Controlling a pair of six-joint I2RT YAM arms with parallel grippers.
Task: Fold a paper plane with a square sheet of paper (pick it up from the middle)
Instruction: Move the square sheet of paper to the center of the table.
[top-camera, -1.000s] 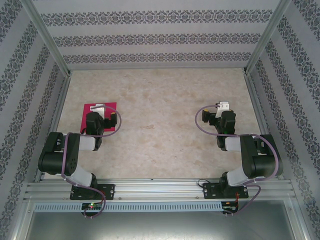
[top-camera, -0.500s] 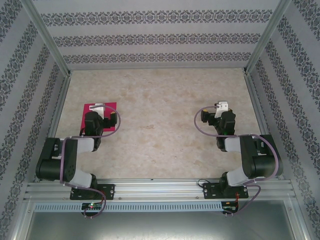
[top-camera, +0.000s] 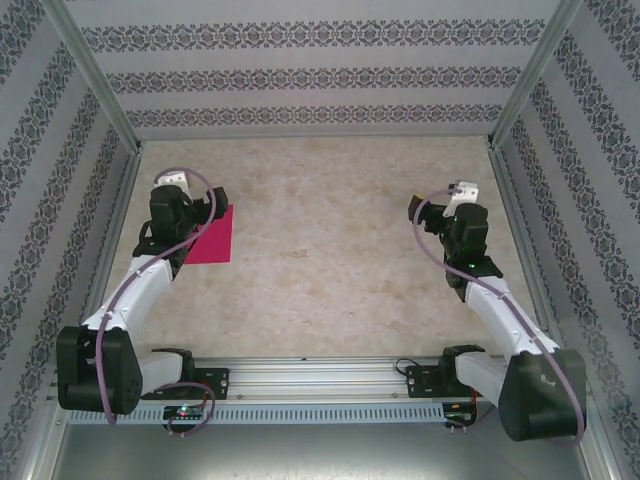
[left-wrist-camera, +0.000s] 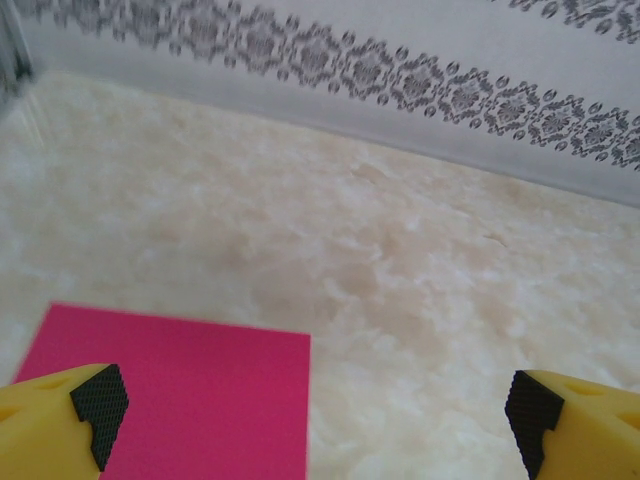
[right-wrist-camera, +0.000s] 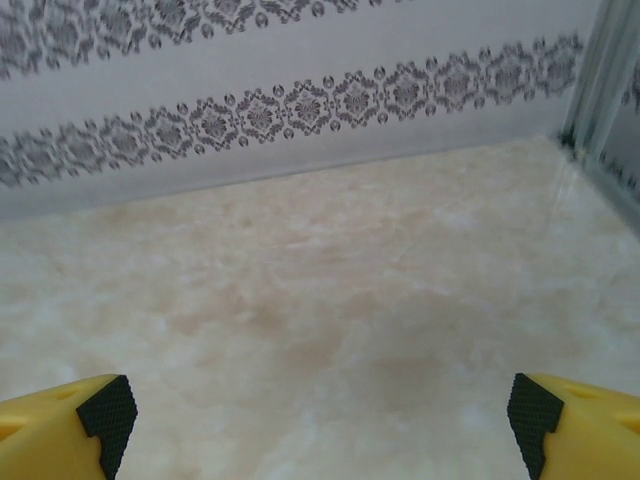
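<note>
The square sheet of paper (top-camera: 212, 240), plain magenta, lies flat on the table (top-camera: 320, 260) at its left side. The left claw (top-camera: 171, 183) hangs spread wide at the sheet's far right corner. From the wrist, its left finger (left-wrist-camera: 95, 400) sits over the sheet, whose right edge stops short of mid-gap. The right claw (top-camera: 463, 190), also spread wide, hangs well apart over the table at the right
</note>
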